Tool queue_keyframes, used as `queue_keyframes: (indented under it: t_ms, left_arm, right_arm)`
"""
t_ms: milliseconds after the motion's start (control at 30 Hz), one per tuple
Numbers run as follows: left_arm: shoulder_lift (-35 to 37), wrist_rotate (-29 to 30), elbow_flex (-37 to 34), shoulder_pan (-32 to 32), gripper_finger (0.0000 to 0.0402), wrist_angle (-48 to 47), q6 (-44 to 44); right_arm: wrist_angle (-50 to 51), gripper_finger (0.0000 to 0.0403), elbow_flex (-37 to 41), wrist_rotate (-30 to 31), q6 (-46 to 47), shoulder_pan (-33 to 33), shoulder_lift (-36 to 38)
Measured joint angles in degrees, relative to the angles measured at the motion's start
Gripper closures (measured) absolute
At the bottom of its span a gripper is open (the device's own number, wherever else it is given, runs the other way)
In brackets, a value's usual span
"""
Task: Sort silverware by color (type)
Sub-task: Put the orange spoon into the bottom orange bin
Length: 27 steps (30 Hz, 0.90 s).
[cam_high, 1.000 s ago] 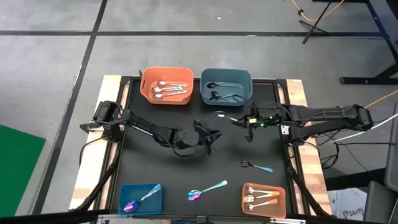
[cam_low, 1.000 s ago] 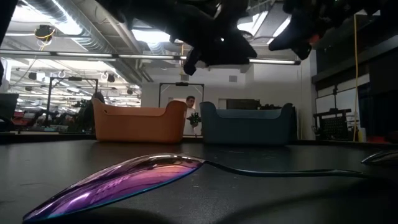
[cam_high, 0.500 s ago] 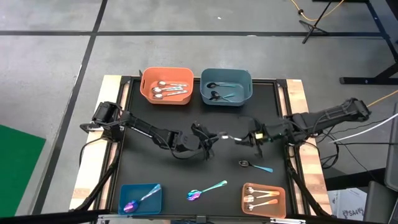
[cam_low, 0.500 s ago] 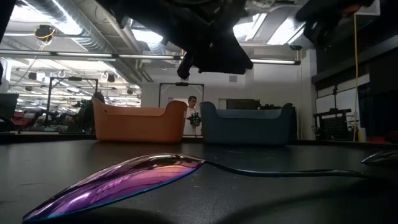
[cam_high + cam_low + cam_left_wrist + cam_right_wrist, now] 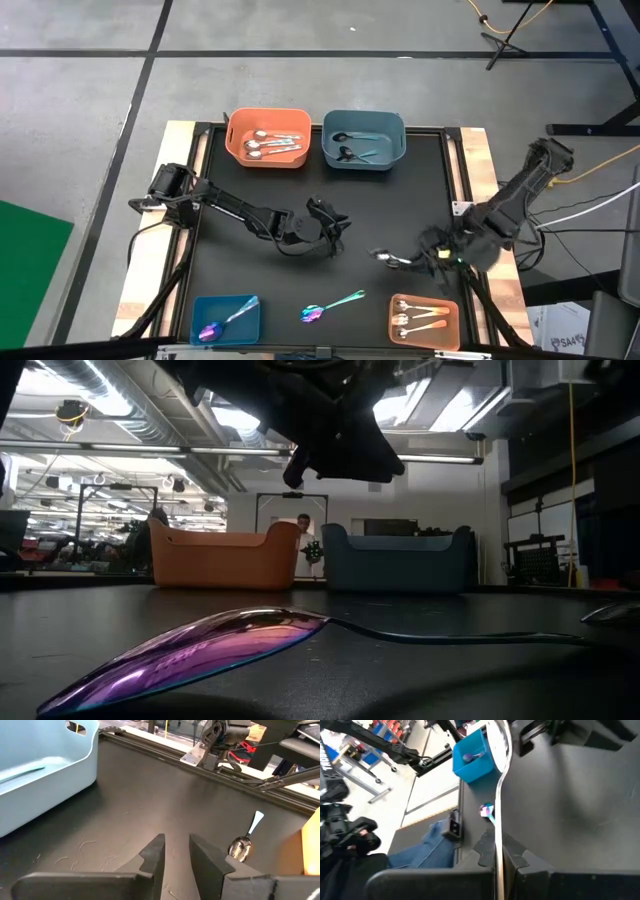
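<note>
1. High view. The right gripper (image 5: pixel 418 258) is held high over the table's near right, closed on a silver spoon (image 5: pixel 385 256) that sticks out toward the table's middle. It is just short of the orange tray (image 5: pixel 424 318), which already holds orange-handled spoons; in my judgement the carry ends there, though the held spoon's handle colour cannot be made out. The left gripper (image 5: pixel 333 228) waits over the middle of the table with nothing in it. One teal spoon (image 5: pixel 333 305) lies loose between the near blue tray (image 5: pixel 226 319), which holds its like, and the orange tray. At the far edge, the orange bin (image 5: pixel 268 137) holds plain silver spoons and the blue bin (image 5: pixel 363 139) black ones: sorting looks mostly done.

2. Low view. The teal spoon's purple bowl (image 5: pixel 190 652) rests on the mat close to the camera, its handle running off to the right. An arm hangs overhead; both bins stand at the back.

3. Left wrist view. The fingers (image 5: pixel 152 857) stand partly apart, gripping nothing. A spoon (image 5: pixel 243 844) with a pale handle lies ahead on the mat.

4. Right wrist view. The silver spoon (image 5: pixel 498 780) is pinched upright between the closed fingers (image 5: pixel 520 857), bowl farthest from the camera, so it rides clear of the mat. The blue tray (image 5: pixel 474 756) shows beyond.
</note>
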<state>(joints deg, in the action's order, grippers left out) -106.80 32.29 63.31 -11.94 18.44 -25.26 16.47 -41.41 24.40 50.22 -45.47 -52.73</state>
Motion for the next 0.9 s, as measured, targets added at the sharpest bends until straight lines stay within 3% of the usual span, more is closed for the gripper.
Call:
queue_keyframes:
  t_ms: [167,400,633,900]
  left_arm:
    - [0.0,0.0,0.0,0.0,0.0319,0.0,0.0]
    - [0.0,0.0,0.0,0.0,0.0319,0.0,0.0]
    - [0.0,0.0,0.0,0.0,0.0319,0.0,0.0]
    - [0.0,0.0,0.0,0.0,0.0319,0.0,0.0]
  right_arm:
    - [-0.1,0.0403,0.0,8.6,6.5,-10.2,-1.7]
    - [-0.7,0.0403,0.0,10.6,16.3,-20.6,-9.0]
    - [-7.0,0.0403,0.0,7.2,18.6,-25.6,-17.4]
    - [-4.9,0.0403,0.0,-1.2,20.5,-25.4,-22.8]
